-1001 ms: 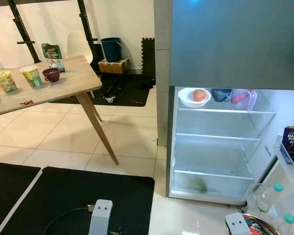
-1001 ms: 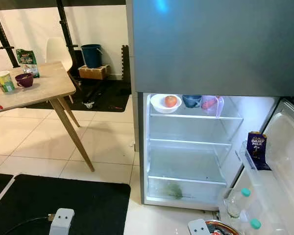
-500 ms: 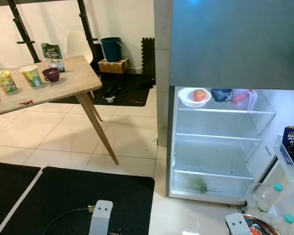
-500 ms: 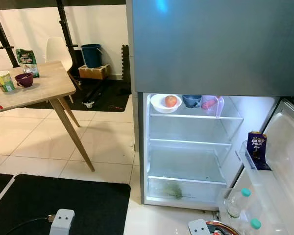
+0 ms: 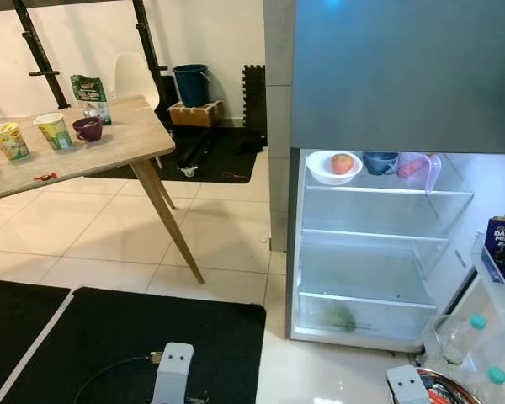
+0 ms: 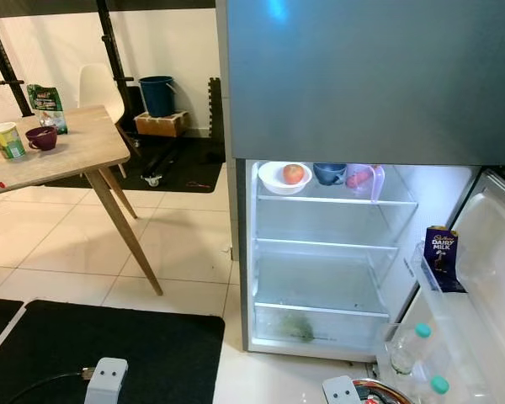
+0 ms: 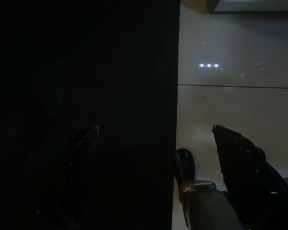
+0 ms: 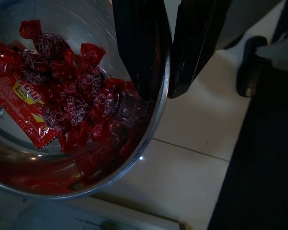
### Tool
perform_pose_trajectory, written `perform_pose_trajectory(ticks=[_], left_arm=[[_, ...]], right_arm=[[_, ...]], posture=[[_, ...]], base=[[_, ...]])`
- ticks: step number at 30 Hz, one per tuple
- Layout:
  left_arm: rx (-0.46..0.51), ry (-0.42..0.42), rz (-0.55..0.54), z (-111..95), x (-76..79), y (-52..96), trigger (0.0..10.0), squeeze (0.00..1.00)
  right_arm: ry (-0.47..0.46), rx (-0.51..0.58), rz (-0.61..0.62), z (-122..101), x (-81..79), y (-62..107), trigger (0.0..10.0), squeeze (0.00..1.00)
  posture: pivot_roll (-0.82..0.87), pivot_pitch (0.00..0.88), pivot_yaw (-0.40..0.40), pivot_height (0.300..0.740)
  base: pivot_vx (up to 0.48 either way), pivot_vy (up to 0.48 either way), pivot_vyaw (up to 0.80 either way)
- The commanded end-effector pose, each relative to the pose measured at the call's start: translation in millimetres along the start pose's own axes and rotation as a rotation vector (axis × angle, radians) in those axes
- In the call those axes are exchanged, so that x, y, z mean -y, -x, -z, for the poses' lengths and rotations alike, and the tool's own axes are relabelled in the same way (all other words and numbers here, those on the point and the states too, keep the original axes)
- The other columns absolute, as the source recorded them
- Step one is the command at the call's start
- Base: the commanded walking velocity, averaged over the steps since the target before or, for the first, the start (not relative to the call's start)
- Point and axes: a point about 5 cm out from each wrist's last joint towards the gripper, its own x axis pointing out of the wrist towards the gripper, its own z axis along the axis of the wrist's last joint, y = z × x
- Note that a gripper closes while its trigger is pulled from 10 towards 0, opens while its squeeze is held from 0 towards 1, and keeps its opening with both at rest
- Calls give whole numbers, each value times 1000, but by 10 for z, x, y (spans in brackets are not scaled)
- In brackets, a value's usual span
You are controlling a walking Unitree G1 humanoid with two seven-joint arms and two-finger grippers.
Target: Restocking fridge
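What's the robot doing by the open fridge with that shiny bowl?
The robot stands before the open fridge. Its right gripper is pinched on the rim of a metal bowl full of red-wrapped candies, held low over the floor. The left gripper hangs open by the black mat, holding nothing. On the fridge's top shelf sit an apple in a white bowl and a blue cup.

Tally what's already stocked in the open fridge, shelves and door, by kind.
Bowl: 1, white with an apple
Cup: 1, blue
Pitcher: 1
Greens in the crisper: 1
Chocolate box: 1
Bottles in the door: 2
Total: 7
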Motion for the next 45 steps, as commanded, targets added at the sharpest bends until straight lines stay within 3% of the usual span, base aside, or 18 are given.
perform_pose_trajectory(ticks=[1,20,34,36,39,42,45], left_arm=[[-16,-17,-9,18,-48,9,10000,0],[-34,11,-46,86,-105,25,10000,0],[-30,22,-55,80,-90,15,10000,0],[-27,-3,-15,55,-43,8,10000,0],[-30,-26,-18,47,-50,4,10000,0],[-32,6,-45,47,-77,4,10000,0],[-23,-3,-8,22,-13,-11,10000,0]], right_arm=[[-11,-3,5,7,-20,-3,10000,0],[-8,-21,4,36,-20,-1,10000,0],[-10,-7,7,-58,3,-29,10000,0],[-35,9,23,-83,35,-28,10000,0],[-33,-1,20,-51,25,-22,10000,0],[-18,-20,17,7,20,-8,10000,0],[-40,-11,27,1,54,-2,10000,0]], posture=[[-60,96,56,740],[-52,63,48,740],[-53,47,34,740],[-64,56,46,740],[-61,57,40,740],[-63,57,48,740],[-66,65,44,740]], base=[[0,0,0],[0,0,0],[0,0,0],[0,0,0],[0,0,0],[0,0,0],[0,0,0]])
